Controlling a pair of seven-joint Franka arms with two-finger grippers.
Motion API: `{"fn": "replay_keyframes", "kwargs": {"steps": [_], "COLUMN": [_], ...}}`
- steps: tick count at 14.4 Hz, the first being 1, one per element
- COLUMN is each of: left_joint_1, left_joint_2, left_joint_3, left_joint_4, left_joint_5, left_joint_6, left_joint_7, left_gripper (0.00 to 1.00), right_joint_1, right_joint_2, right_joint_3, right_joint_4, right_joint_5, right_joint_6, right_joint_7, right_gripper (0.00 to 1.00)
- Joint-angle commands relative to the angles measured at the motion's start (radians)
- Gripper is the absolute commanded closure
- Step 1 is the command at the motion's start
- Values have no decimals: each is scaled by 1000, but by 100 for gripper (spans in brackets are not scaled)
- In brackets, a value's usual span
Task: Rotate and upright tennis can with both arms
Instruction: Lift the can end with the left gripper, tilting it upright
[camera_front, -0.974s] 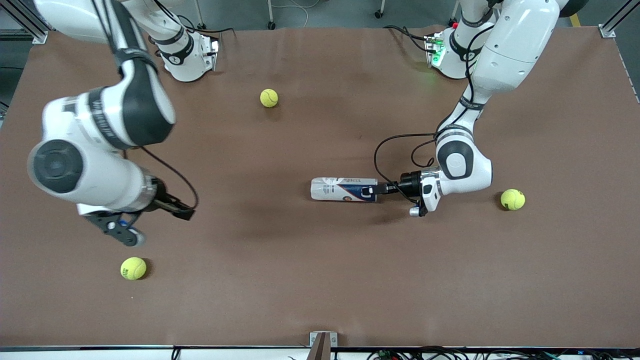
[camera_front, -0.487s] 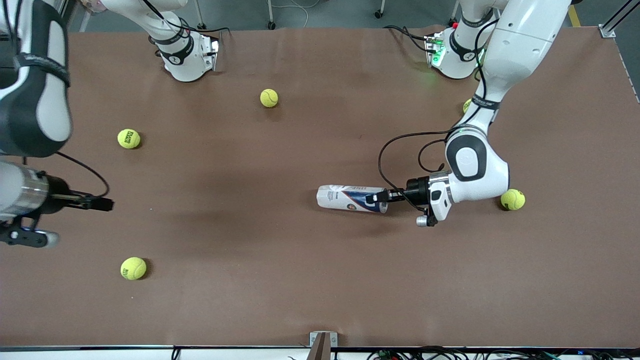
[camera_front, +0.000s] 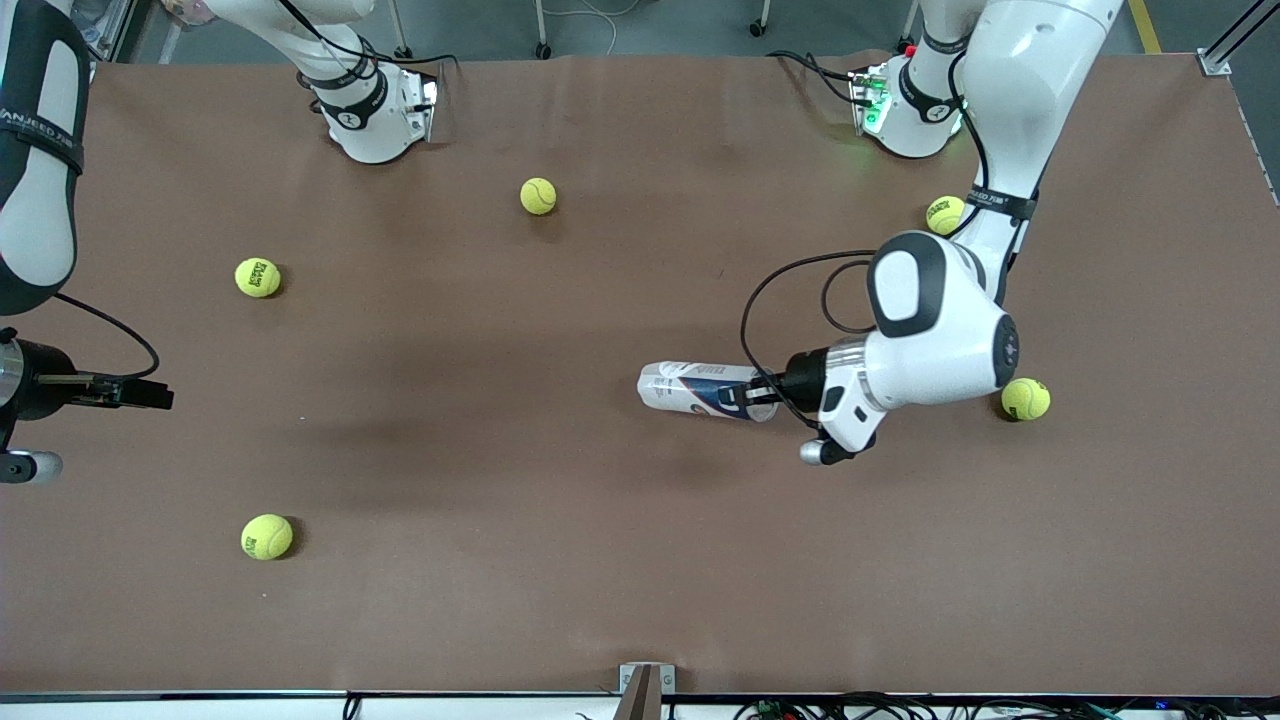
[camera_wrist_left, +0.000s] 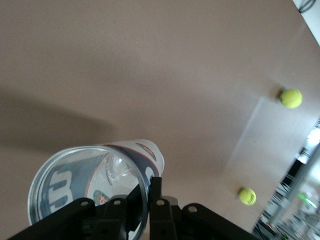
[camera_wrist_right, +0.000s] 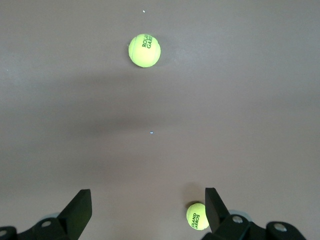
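The tennis can (camera_front: 700, 390), a clear tube with a white and dark-blue label, lies roughly level near the table's middle, toward the left arm's end. My left gripper (camera_front: 752, 398) is shut on the rim of its open end. In the left wrist view one finger is inside the can (camera_wrist_left: 95, 180) and one outside, so the gripper (camera_wrist_left: 147, 192) pinches the wall. My right gripper (camera_front: 150, 397) is over the right arm's end of the table, well away from the can. In the right wrist view it (camera_wrist_right: 147, 212) is open and empty.
Yellow tennis balls lie loose on the table: one (camera_front: 1025, 398) beside the left arm's wrist, one (camera_front: 944, 215) near the left base, one (camera_front: 538, 196) toward the bases, and two (camera_front: 258, 277) (camera_front: 267, 537) near the right gripper.
The right arm has swung away to its end of the table, uncovering a ball. The left arm has raised its elbow and shifted the can slightly toward its own end.
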Motion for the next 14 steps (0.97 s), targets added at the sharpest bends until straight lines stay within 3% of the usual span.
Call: {"fn": "replay_keyframes", "kwargs": {"steps": [1, 5, 8, 10, 14], "left_joint_1": [-79, -216, -318, -438, -659], "left_joint_2": [15, 75, 84, 98, 143], "left_joint_3": [6, 18, 35, 108, 277], "left_joint_4": [127, 311, 326, 326, 326], "left_joint_5": [228, 521, 661, 727, 729], "left_joint_6": [-8, -201, -217, -220, -260], "left_joint_7": [-287, -571, -682, -746, -760], "left_gripper": [100, 100, 100, 100, 100], "right_joint_1": [-1, -2, -4, 2, -2], "right_joint_2": [-29, -51, -95, -104, -150], "right_joint_3": [11, 14, 14, 14, 18], "right_joint_4": [-27, -27, -36, -34, -50], "right_joint_5": [-11, -4, 1, -11, 1], "right_joint_6": [2, -47, -52, -55, -86], "right_joint_7": [-7, -4, -4, -2, -5], "right_gripper": [0, 0, 0, 0, 0]}}
